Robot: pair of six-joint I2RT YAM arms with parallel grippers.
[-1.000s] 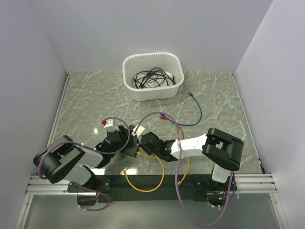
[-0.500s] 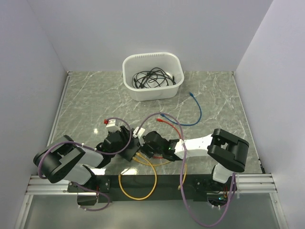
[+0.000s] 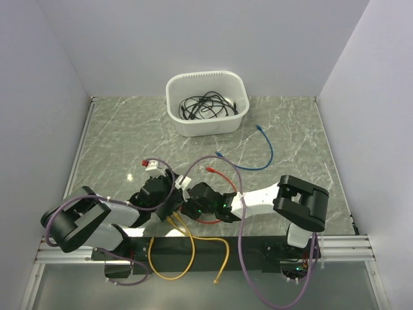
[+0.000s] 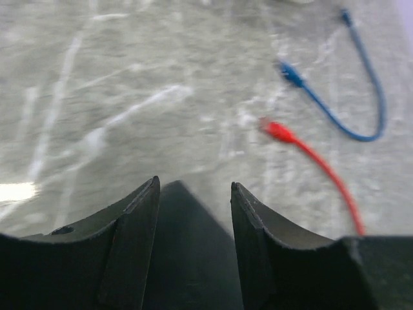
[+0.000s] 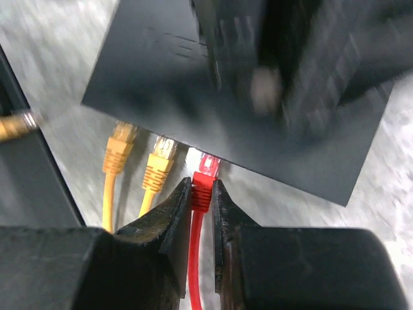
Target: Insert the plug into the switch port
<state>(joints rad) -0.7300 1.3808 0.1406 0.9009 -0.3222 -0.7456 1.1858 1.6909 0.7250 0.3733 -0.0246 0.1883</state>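
The switch (image 5: 161,84) is a flat black box with its port row along the near edge. Two yellow plugs (image 5: 159,163) sit in that row. Beside them, the red plug (image 5: 205,169) has its clear tip at the port edge; how deep it sits I cannot tell. My right gripper (image 5: 201,188) is shut on the plug's red boot, and the red cable (image 5: 193,271) trails back between the fingers. My left gripper (image 4: 193,187) is shut on the switch (image 4: 187,258), which fills the gap between its fingers. In the top view both grippers (image 3: 161,192) (image 3: 188,205) meet near the front edge.
A white tub (image 3: 208,103) of black cables stands at the back. A blue cable (image 3: 261,152) and the red cable's free end (image 3: 216,170) lie mid-table. The yellow cable (image 3: 174,248) loops over the front rail. Walls close in left, right and behind.
My right gripper has carried the red plug leftward up to the switch's edge. The switch and left gripper shifted slightly. The yellow loop slid over the front rail.
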